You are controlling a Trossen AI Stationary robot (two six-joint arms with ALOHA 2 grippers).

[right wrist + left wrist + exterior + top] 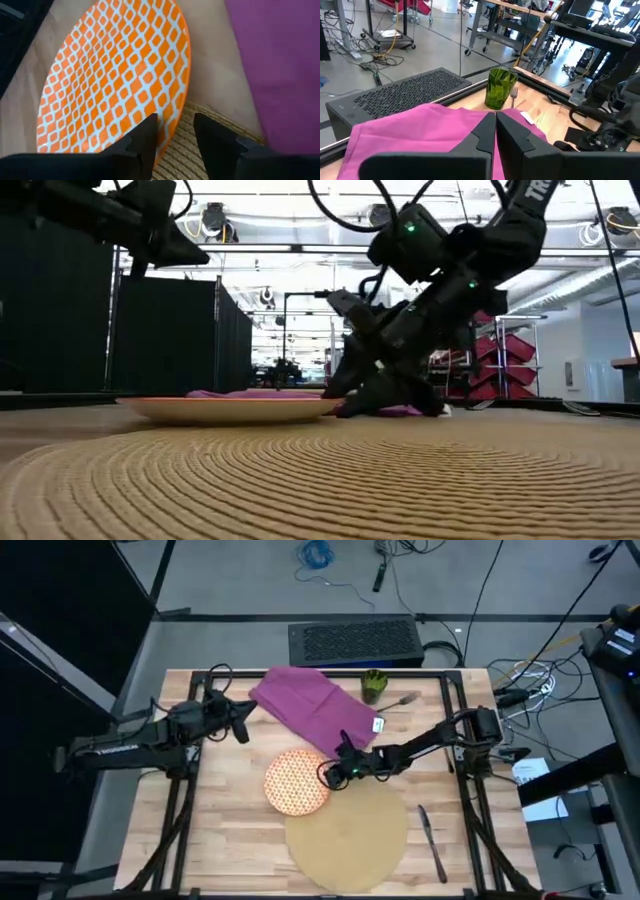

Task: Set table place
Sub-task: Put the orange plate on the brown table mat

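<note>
The orange-and-white plate (296, 783) lies on the table (220, 840), its near right rim (176, 117) over the far edge of the tan mat (348, 830). My right gripper (175, 139) is open and low at that rim, one finger over the plate's inside and one over the mat. The purple napkin (312, 708) lies spread at the far middle. My left gripper (495, 131) is shut and hovers above the napkin's left edge. Farther back stand the green cup (374, 686) and the fork (402, 699). The knife (432, 838) lies right of the mat.
A black perforated box (352, 642) sits just beyond the table's far edge. A small white tag (379, 725) lies at the napkin's right corner. Bare wood shows at the table's near left and right of the knife.
</note>
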